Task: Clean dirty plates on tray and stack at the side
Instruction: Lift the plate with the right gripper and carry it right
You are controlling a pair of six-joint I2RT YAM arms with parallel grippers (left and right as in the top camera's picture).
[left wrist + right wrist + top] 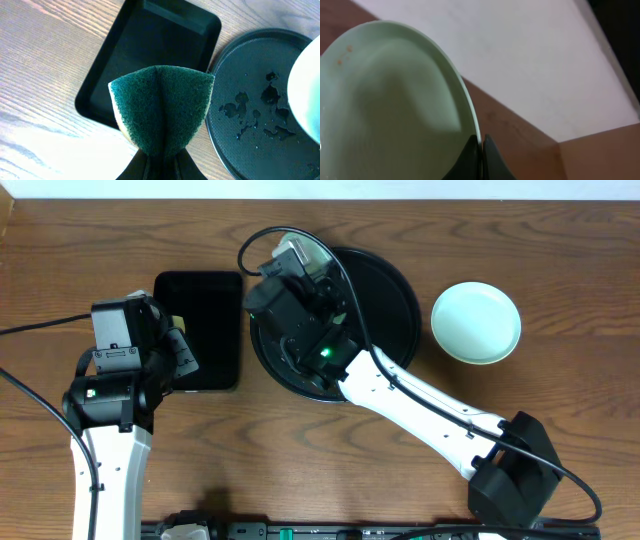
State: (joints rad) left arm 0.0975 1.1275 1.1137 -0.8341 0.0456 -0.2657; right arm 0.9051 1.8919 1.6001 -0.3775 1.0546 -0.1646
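A mint plate (pixel 476 323) sits at three o'clock of the tray (pixel 395 285); right gripper (pixel 481 152) pinches a smudged plate (pixel 395 110), unwiped; left gripper (pixel 160 167) clamps the sponge (pixel 160 112).

Brown wood-grain table (pixel 300 470) fills the scene, with pale glare on its left part in the left wrist view and a plain white wall (pixel 545 60) along its far edge, evenly lit.

Glare whitens the table (pixel 30 130) in the left wrist view; the near plate (pixel 395 110) is out of focus.
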